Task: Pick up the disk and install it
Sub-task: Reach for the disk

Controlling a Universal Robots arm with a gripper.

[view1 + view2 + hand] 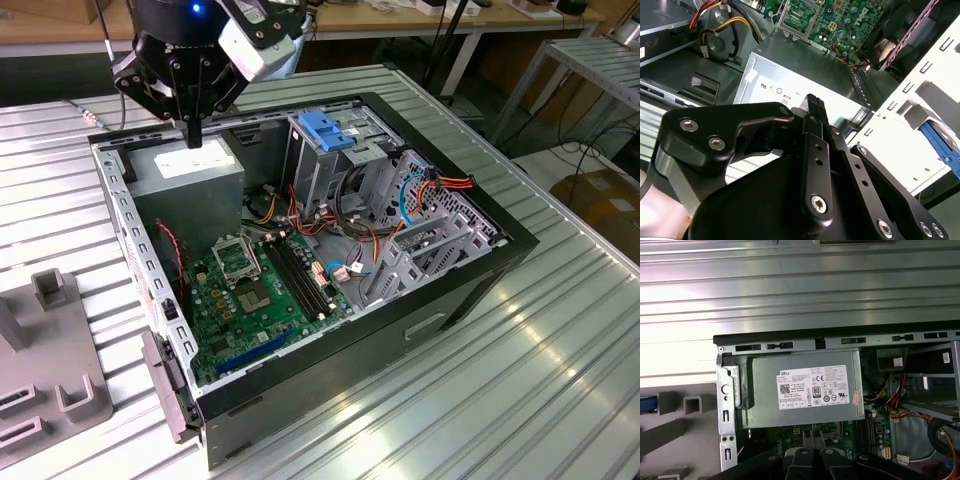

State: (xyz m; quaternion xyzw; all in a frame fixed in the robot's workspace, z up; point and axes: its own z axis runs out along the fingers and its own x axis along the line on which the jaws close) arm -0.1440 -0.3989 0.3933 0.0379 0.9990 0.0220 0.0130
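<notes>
My gripper (193, 138) hangs over the back corner of the open computer case (470, 275), at the exterior view's left. Its black fingers are shut together with nothing between them, just above the grey power supply (200, 170). Both wrist views look past the fingertips (815, 102) (811, 437) onto that power supply (800, 390). Outside the case wall, by the grey fixture (677, 402), a sliver of bright blue marks the disk (940, 145) (645, 404); the remainder of it is cut off. The gripper is apart from it.
A blue plastic bracket (328, 130) sits on top of the metal drive cage (320, 165). The green motherboard (260, 290) and red and orange cables (445, 185) lie inside the case. The grey fixture blocks (45, 350) stand on the ribbed metal table (480, 400).
</notes>
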